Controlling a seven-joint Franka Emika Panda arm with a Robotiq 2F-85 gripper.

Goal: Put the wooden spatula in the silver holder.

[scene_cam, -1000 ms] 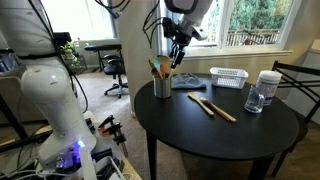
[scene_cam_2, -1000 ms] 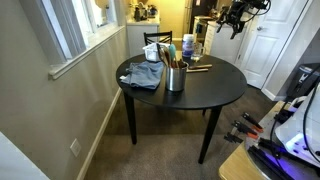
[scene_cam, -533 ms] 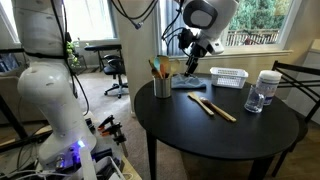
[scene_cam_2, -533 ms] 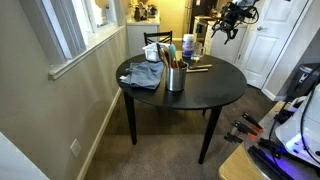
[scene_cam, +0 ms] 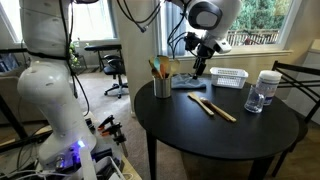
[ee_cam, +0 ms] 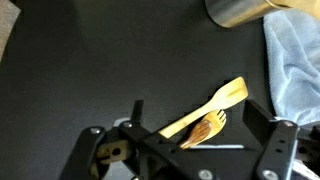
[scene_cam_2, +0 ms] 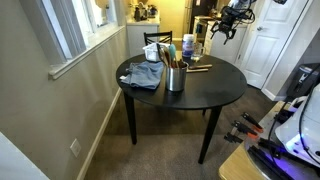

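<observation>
**1. Gripper [scene_cam: 199, 66].** The jaws stand apart with nothing between them. In the wrist view they are spread wide, with the utensils showing in the gap. The gripper hangs well above the desk [scene_cam: 200, 140], on the spatula's side of the silver holder [scene_cam: 162, 86]. Judged purpose: an approach pose, opened ahead of the descent so the flat piece can be taken across its width.

**2. Wooden spatula [ee_cam: 225, 97].** Light tan and flat, it lies on the desk near the silver holder and the jaws do not touch it. It rests slantwise in the wrist view, broad end nearer the holder. Lying flat leaves little edge to pinch, so a low, square closure seems called for. The grasp is not yet made.

**3. Second wooden utensil [scene_cam: 224, 111].** Thinner and longer, it lies just beside the spatula on the side away from the holder. In the wrist view its darker head sits against the spatula, but contact or overlap cannot be told. Judged risk: it could be caught in the same closure.

**4. Silver holder.** It stands upright near the desk's edge and already carries several utensils. Free room at the mouth looks limited, so the spatula probably has to enter end-first and near upright.

**5. Surroundings.** A blue cloth [scene_cam: 188, 82] lies just beside the holder. A white mesh basket [scene_cam: 228, 77] and a clear jar [scene_cam: 264, 90] stand farther from the holder, beyond the spatula.
</observation>
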